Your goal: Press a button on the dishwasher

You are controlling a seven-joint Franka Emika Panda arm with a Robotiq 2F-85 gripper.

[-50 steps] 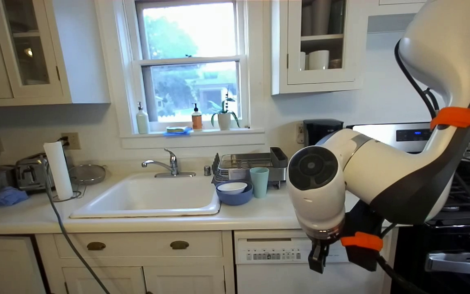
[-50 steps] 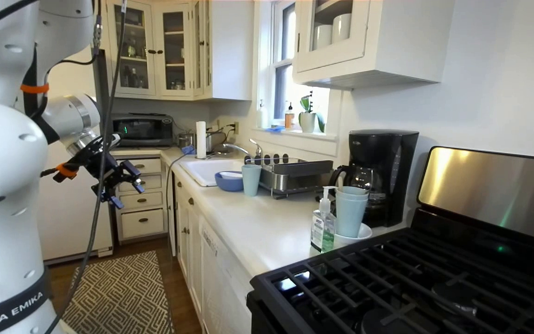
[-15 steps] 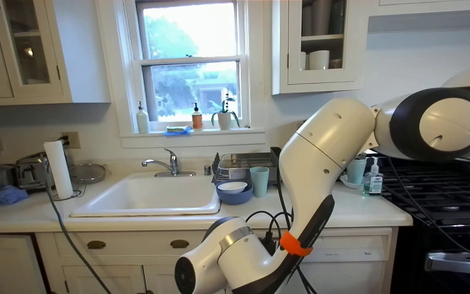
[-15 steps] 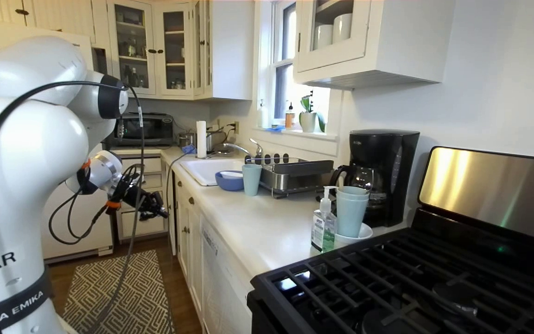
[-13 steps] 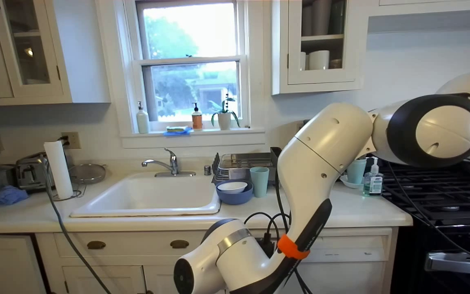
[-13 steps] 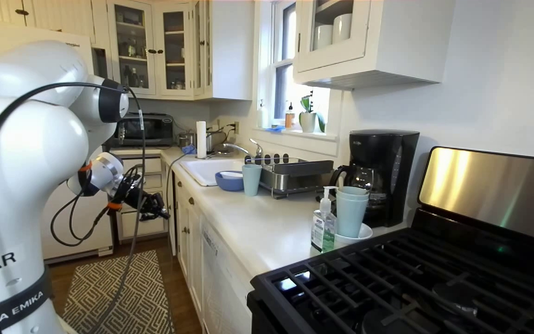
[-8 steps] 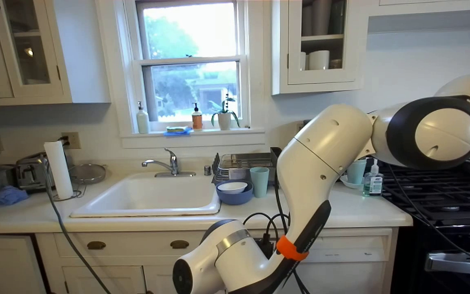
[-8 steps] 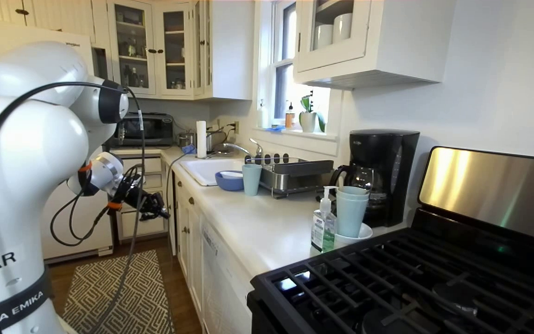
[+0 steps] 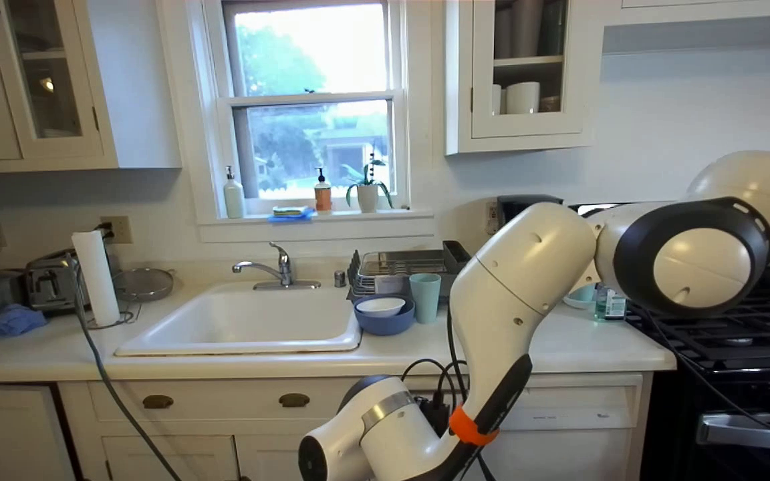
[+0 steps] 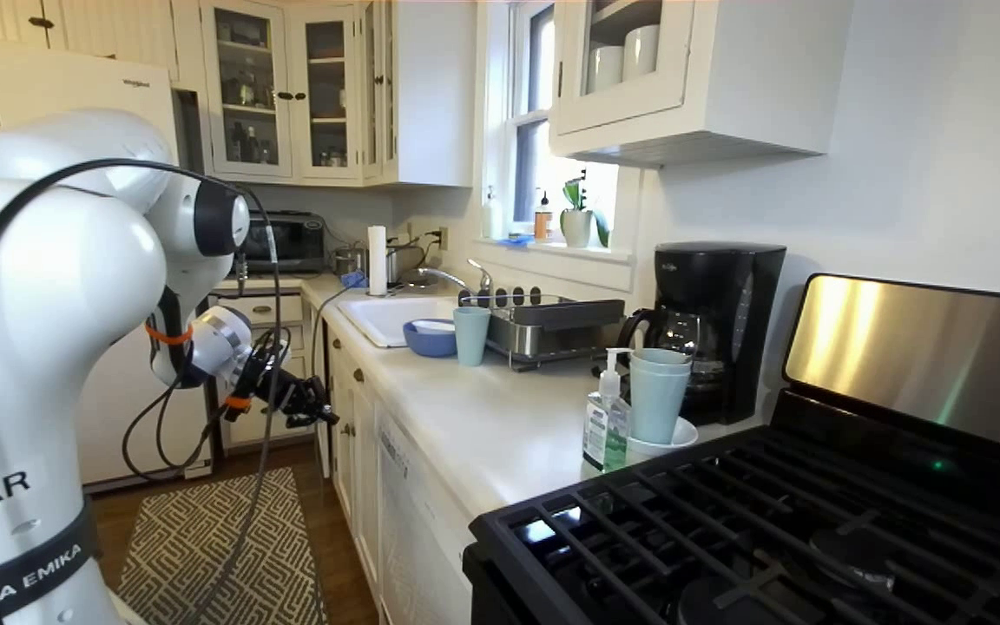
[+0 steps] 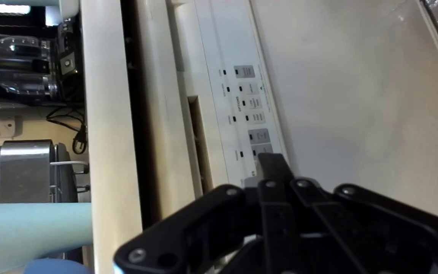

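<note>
The white dishwasher (image 11: pixel 340 99) fills much of the wrist view, its control strip (image 11: pixel 219 42) running down the picture. On that strip are small grey and pale buttons (image 11: pixel 259 136) with dark marks. My gripper (image 11: pixel 272 159) is shut, nothing between its fingers; its black fingertips overlap the lowest visible grey button and hide what lies below. Whether they touch the strip, I cannot tell. In an exterior view the gripper (image 10: pixel 326 418) points at the cabinet fronts, just below counter height. Elsewhere my arm covers the button part of the dishwasher (image 9: pixel 565 451), and the gripper is out of sight.
The counter (image 10: pixel 465 417) overhangs the dishwasher. On it stand a teal cup (image 9: pixel 425 297), a blue bowl (image 9: pixel 385 324), a dish rack (image 10: pixel 543 325) and a soap bottle (image 10: pixel 606 421). A black gas stove (image 10: pixel 726 538) adjoins. A loose cable (image 10: pixel 267 365) hangs by the arm.
Over three seconds the arm has swung round and the open gripper has shut. In the last half second the arm has lowered and the gripper has come closer to the cabinet fronts.
</note>
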